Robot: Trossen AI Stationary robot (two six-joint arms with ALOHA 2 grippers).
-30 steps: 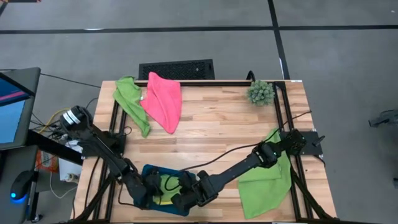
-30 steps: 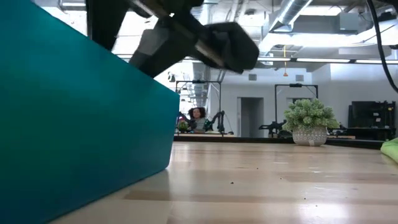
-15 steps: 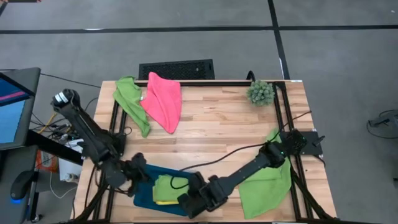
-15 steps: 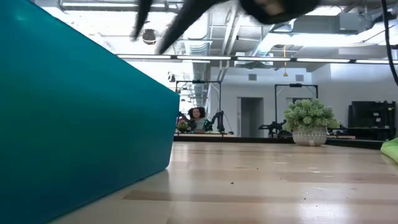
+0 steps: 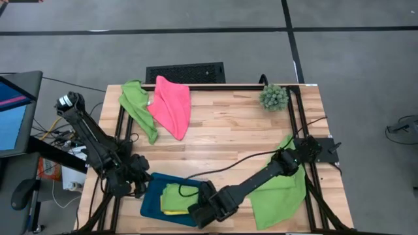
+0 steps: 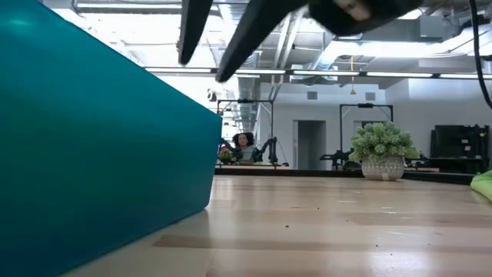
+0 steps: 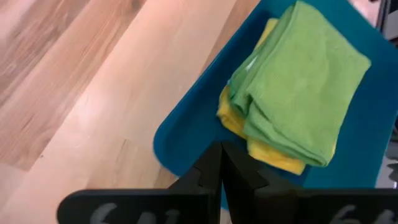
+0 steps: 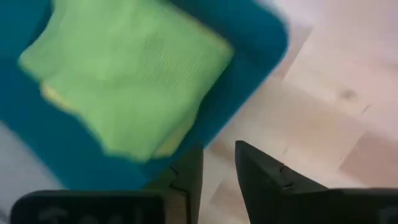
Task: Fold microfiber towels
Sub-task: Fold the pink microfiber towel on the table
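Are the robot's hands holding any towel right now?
No. The left tool is shut on nothing, and the right tool is slightly open and empty. The folded green towel lies on the yellow towel in the teal tray.

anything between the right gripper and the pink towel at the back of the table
A black cable runs between them. The right gripper is at the teal tray's near edge, and bare tabletop and the cable separate it from the pink towel, which lies beside a green towel.

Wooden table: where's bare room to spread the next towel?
The wooden table is bare mid-board, between the hot pink microfiber towel, the small spiky green plant and the dark teal rectangular tray. It is crowded around that tray, flanked by both grippers.
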